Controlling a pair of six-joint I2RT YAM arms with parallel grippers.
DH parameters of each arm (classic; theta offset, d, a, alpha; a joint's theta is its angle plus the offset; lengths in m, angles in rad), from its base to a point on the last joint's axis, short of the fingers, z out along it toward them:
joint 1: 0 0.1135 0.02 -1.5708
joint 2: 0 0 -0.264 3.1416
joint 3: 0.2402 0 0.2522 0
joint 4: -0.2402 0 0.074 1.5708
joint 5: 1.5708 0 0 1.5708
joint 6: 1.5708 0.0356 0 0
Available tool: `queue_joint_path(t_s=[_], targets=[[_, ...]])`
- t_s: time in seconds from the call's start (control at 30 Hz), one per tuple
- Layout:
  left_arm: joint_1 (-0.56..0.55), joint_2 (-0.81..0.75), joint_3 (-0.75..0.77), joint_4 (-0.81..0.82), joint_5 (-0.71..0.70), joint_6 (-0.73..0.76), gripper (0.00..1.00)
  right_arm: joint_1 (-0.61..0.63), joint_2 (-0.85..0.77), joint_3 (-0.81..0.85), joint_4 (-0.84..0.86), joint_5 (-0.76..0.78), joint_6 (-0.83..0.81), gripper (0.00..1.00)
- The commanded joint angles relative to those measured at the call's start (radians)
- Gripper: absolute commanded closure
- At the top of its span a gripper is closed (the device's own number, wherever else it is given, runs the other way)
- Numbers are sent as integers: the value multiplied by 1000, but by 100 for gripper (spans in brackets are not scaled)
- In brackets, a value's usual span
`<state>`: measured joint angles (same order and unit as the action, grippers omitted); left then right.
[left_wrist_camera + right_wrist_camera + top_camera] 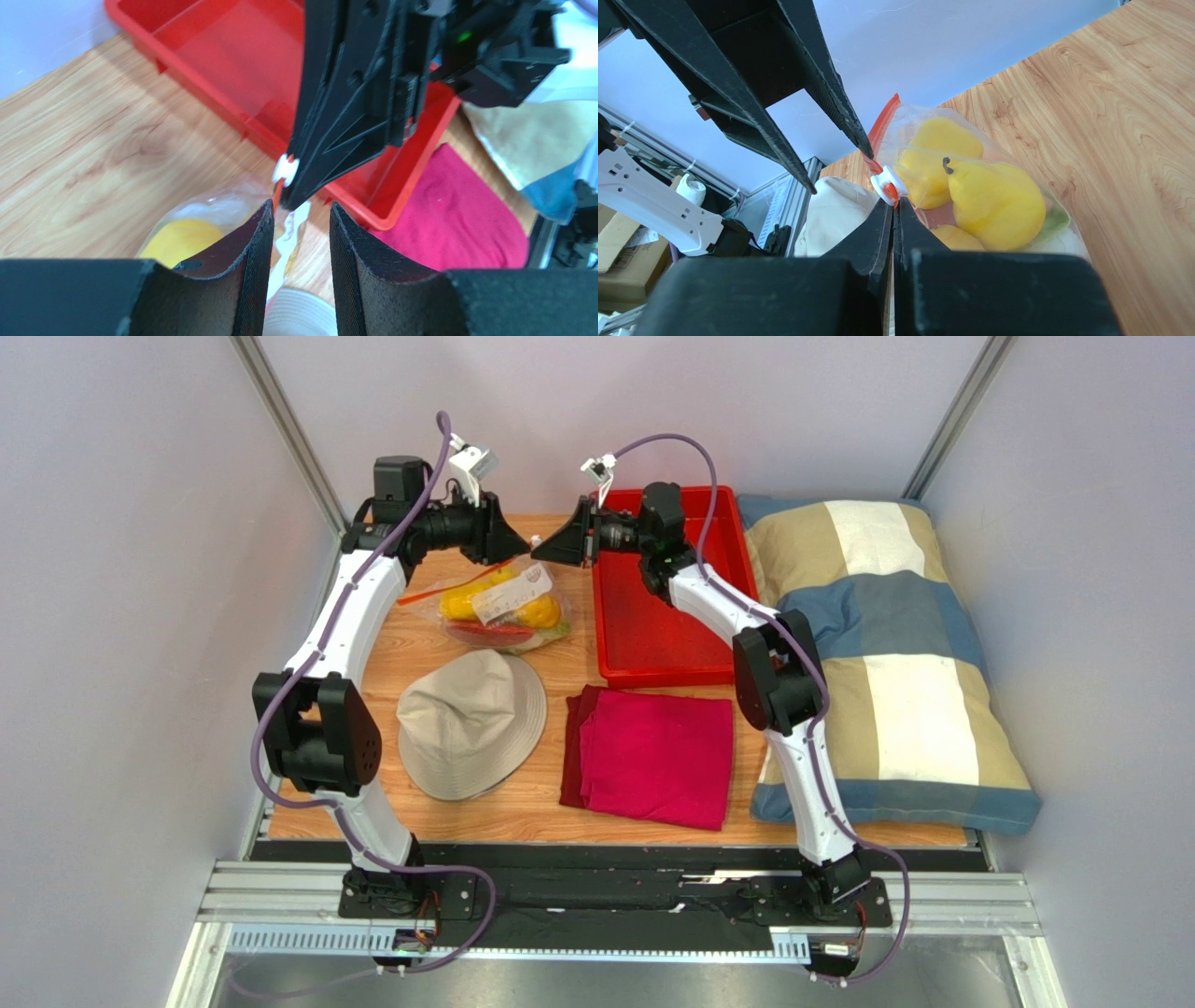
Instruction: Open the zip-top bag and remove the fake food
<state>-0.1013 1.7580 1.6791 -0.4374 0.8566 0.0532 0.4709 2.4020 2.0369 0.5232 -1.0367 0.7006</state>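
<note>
Right gripper (892, 204) pinches zip-top bag (980, 164) (left gripper (300, 208) straddling).

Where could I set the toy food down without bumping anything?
The red tray, between bag and pillow, is bare inside. Bare table runs along the near edge before the hat and cloth. Crowded at the far edge, where the left gripper and right gripper meet above the bag.

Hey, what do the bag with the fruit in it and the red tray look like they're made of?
Zip-top bag: thin clear plastic film, glossy; it crinkles and the yellow pieces show through. Red tray: probably rigid moulded plastic, smooth, slightly shiny, with a raised rim.
</note>
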Motion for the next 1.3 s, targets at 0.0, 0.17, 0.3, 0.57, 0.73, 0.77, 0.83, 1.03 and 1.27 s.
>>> queue_joint_path(t_s=[0.0,0.17,0.3,0.57,0.73,0.77,0.83,1.03,1.27], targets=[[-1,40,62,68,93,-47,60,8,2,45,47,-25,19,100],[-15,60,77,69,81,-23,62,5,8,48,81,-37,51,100],[-17,70,77,75,61,-4,64,8,14,55,103,-51,71,100],[-17,106,113,83,91,2,77,8,14,54,107,-63,77,100],[-15,89,107,46,82,34,100,5,6,45,107,-19,80,100],[-15,84,106,37,73,40,100,5,3,40,103,-5,80,100],[-15,64,87,29,76,48,100,3,3,37,107,26,88,100],[-15,58,59,52,110,19,90,2,37,66,201,26,186,100],[-15,93,70,45,157,2,81,3,37,57,215,10,195,100]])
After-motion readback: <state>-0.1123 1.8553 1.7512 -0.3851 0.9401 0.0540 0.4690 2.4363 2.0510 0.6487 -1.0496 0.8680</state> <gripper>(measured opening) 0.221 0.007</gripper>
